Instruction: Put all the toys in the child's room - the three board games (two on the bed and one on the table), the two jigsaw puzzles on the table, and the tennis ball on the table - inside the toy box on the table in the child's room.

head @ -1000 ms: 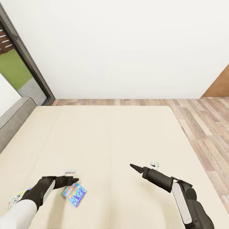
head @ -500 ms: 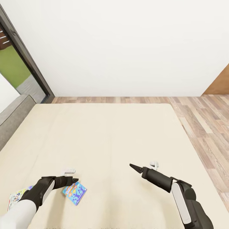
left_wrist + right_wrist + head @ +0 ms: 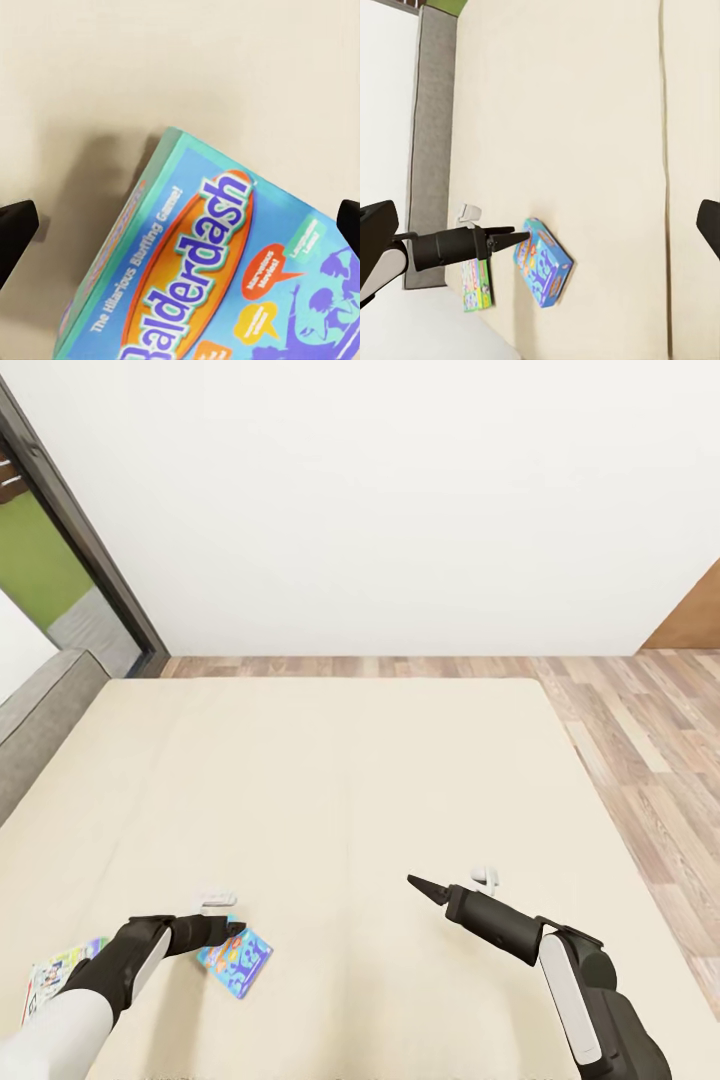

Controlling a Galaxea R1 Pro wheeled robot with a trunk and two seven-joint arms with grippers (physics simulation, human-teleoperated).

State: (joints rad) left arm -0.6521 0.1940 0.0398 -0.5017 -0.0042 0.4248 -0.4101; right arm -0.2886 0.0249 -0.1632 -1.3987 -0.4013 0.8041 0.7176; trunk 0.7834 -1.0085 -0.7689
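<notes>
The head camera is tilting a little: the bed (image 3: 330,780) is sliding up in the frame since one second ago, while your arms are keeping their places. At the lower left edge, the Monopoly box (image 3: 55,975) is lying flat on the mattress, half hidden by your left arm. Just to its right, the left gripper (image 3: 232,928) is hovering over the corner of the light-blue board game (image 3: 240,963); its jaws are spread wide, with the box (image 3: 225,277) between them but not touched. In the lower right, the right gripper (image 3: 418,884) is holding nothing, and whether it is open I cannot tell. If you are closing only on that corner, the thin box is likely slipping or twisting out.
</notes>
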